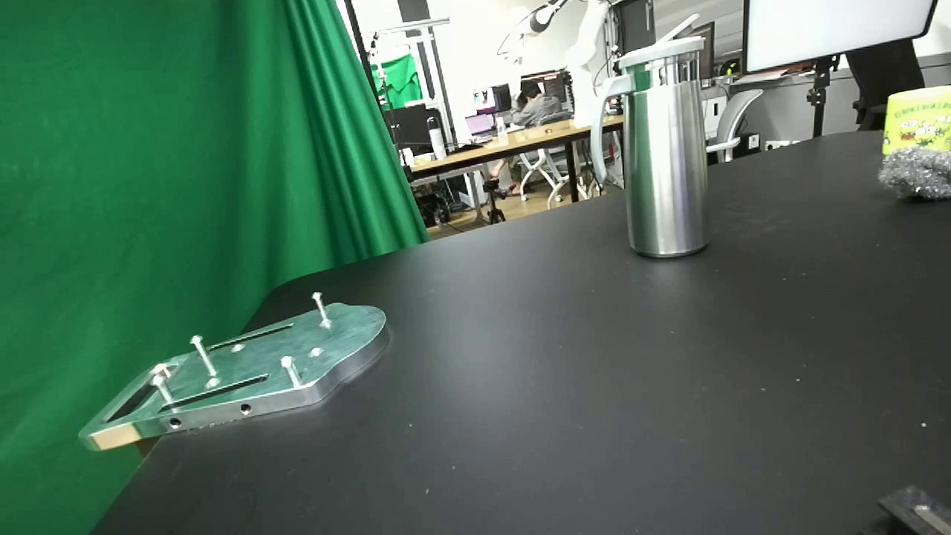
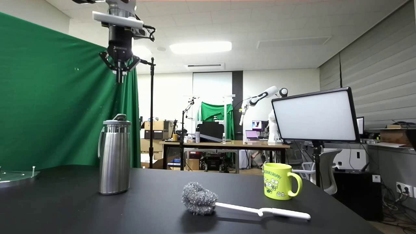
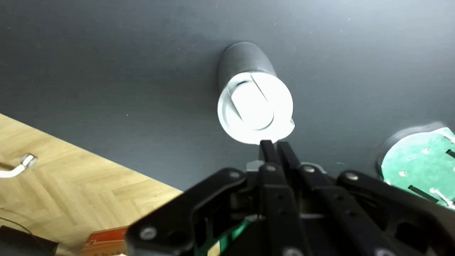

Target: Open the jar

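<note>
A lidded stainless-steel jug point(image 2: 114, 159) is stood upright on the black table point(image 2: 156, 211). Well above the jug, the Robotiq gripper point(image 2: 120, 79) is held clenched. In both exterior views, the jug is seen between a pegged green plate point(image 1: 260, 362) and a lime cartoon-printed mug point(image 2: 277, 182).

Bright. In an exterior view, lit by a ceiling lamp point(image 2: 201, 46) above and right of the jar point(image 2: 114, 159), streaked with highlights down its side, shadowed beneath the brush point(image 2: 198, 199) to its right. In an exterior view, washed out on the wall point(image 1: 472, 59) left of the jar. From the wrist, blown nearly white on the lid point(image 3: 253, 103), dark and soft at the gripper point(image 3: 274, 144) below.
</note>
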Controlling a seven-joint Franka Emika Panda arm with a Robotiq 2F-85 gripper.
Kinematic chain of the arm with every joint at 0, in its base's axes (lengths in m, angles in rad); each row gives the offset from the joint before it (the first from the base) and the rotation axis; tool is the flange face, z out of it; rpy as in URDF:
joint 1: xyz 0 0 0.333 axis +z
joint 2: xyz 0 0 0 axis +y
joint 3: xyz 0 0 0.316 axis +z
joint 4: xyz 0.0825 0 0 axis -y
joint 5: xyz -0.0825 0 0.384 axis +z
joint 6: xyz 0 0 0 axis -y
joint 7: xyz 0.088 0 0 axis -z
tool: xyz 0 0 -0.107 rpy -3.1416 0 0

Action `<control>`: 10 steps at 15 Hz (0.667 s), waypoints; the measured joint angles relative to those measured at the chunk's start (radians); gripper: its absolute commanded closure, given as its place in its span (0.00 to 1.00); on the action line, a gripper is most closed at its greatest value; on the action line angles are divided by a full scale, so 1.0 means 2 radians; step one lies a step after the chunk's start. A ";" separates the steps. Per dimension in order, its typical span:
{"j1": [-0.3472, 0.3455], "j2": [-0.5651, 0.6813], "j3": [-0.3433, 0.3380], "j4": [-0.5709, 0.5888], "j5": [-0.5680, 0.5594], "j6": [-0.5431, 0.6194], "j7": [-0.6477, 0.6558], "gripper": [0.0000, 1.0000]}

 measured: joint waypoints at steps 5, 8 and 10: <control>-0.015 -0.027 -0.043 -0.053 0.001 -0.070 -0.029 0.27; -0.035 -0.017 -0.074 -0.087 0.001 -0.099 -0.051 0.32; -0.045 -0.009 -0.086 -0.094 0.002 -0.104 -0.062 0.21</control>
